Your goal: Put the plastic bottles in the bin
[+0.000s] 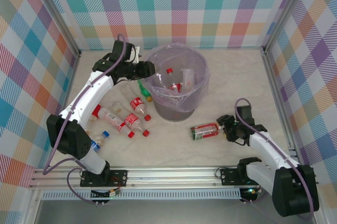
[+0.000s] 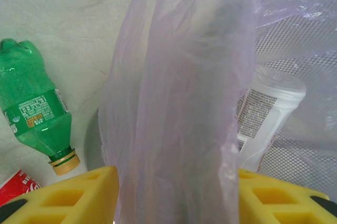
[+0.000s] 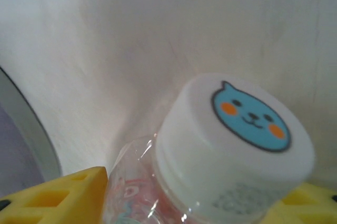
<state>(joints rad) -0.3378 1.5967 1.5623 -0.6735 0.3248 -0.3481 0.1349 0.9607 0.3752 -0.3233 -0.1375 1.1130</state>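
overhead rear view, two close wrist views

table (image 1: 237, 76): pale, speckled | walls (image 1: 179, 8): pastel plaid | frame (image 1: 174, 174): aluminium rail

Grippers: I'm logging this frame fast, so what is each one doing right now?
Left gripper: shut on the bin liner.
Right gripper: astride the white-capped bottle; grip cannot be told.

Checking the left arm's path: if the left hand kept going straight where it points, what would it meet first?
The left hand would probably push further into the bin's lilac bag, which sits between its fingers; a white-capped bottle lies behind.
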